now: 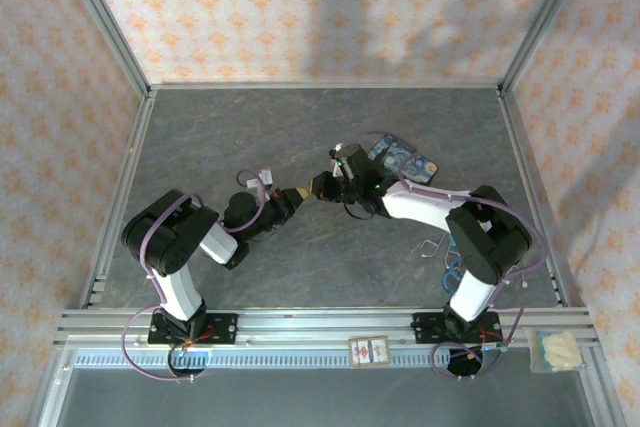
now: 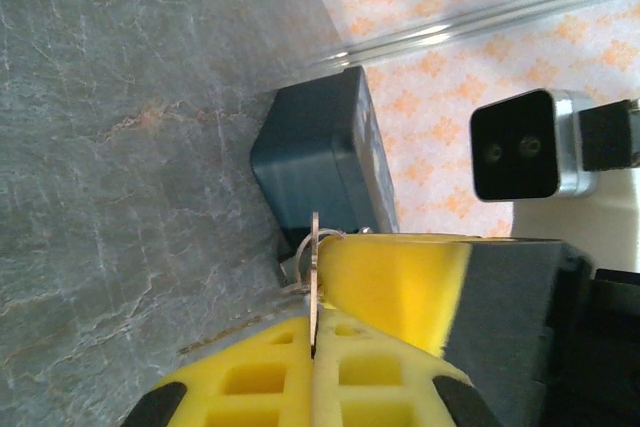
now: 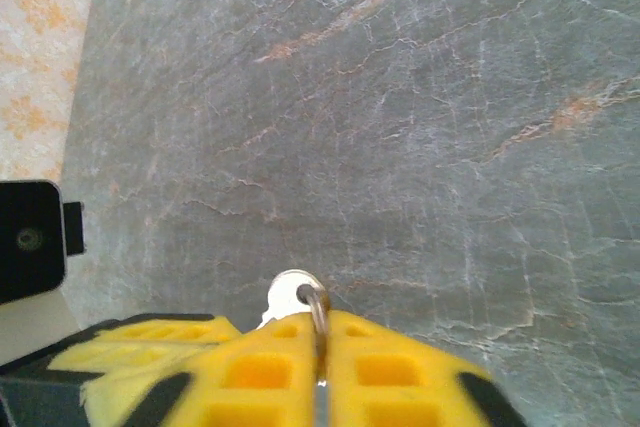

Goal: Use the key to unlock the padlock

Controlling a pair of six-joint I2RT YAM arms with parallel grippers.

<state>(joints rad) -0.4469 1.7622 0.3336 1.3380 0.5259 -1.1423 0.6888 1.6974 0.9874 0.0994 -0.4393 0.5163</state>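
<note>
As left jaws pinch key (image 2: 314, 269), right jaws its ring, floral walls (image 1: 300, 7) enclose grey table (image 1: 300, 127).

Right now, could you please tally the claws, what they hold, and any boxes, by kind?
Claws: 2, left and right, both shut.
Key: 1, in both claws.
Box: 1, on the table.
Total: 4.

Both arms reach in bent at the elbow, meeting tip to tip near the table's middle. Left gripper (image 1: 299, 193) pinches a thin metal sliver (image 2: 314, 282); right gripper (image 1: 322, 186) pinches the key (image 3: 289, 297).
</note>
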